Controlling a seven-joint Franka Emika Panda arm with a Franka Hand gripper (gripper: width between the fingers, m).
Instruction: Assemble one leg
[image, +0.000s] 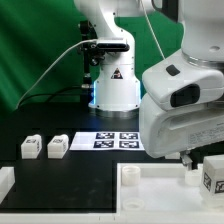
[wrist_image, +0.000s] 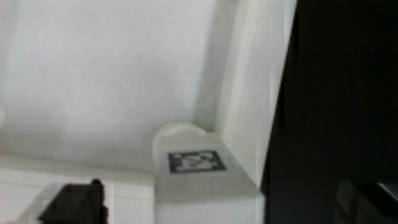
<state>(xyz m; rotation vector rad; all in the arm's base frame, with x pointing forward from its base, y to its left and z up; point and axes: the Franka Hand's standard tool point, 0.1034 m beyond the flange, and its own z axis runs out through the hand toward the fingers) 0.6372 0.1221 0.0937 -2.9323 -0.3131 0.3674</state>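
Above leg (wrist_image: 196, 158), hand (wrist_image: 217, 192) hovers, spread wide.

The arm's base (image: 112, 78) stands upright and white at the back of the scene. From it the links (image: 100, 20) climb out of the top of the exterior view. They come down again at the exterior view's right, where the bulky white wrist housing (image: 183, 100) fills the near foreground and points downward. Beneath it the hand (wrist_image: 217, 205) hangs low. In the wrist view its two dark fingers (wrist_image: 75, 205) show only as tips, held far from each other with nothing pinched between them. In the exterior view the fingers are mostly hidden under the housing, so only a short dark stub shows below it.
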